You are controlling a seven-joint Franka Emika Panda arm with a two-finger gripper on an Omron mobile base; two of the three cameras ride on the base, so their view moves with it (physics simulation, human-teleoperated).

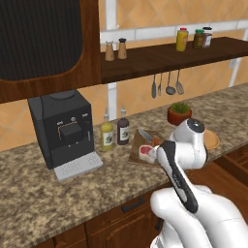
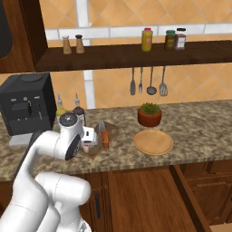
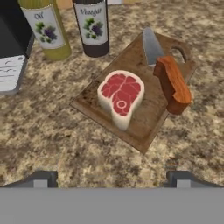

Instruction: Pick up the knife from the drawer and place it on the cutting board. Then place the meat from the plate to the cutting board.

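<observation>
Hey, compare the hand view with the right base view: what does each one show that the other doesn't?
Hand view alone: the labels on the two bottles, the yellow oil bottle and the dark vinegar bottle, and the meat's marbling and white fat rim.

Right base view alone: the bare plate, the potted plant, the shelf jars, the hanging utensils and the open drawer.

Both: the cutting board on the granite counter, carrying the meat and the knife, with the coffee machine alongside.
</observation>
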